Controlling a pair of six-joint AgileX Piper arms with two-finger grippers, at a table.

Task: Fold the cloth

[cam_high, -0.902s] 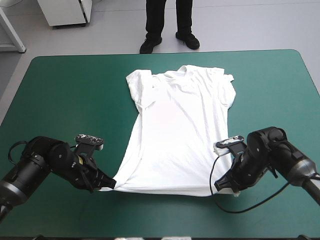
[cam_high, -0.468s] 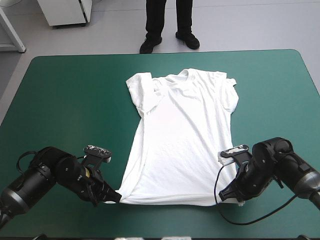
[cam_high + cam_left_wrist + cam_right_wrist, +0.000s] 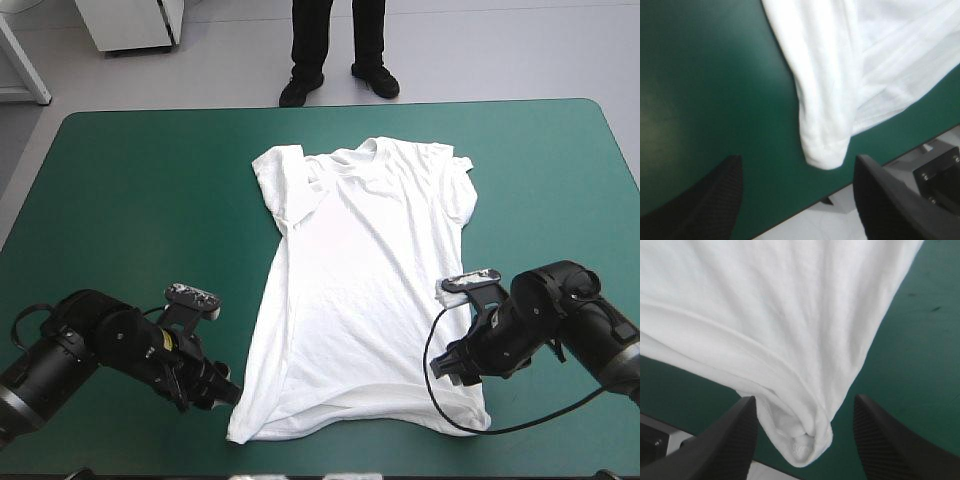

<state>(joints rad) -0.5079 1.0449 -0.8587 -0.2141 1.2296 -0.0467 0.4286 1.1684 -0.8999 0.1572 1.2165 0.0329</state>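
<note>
Okay, left gripper is wide open, holding nothing; one hem corner lies just ahead of it, at its 12, centred on the gap. Right gripper is the same: wide, with the other hem corner lying on the table below its fingers, unclamped. T-shirt lies flat mid-table on the teal-green cover, long axis 6 to 12, collar at 12, hem at 6. Each arm is nearest its own corner, so I'd judge the fold runs hem toward 12.
</note>
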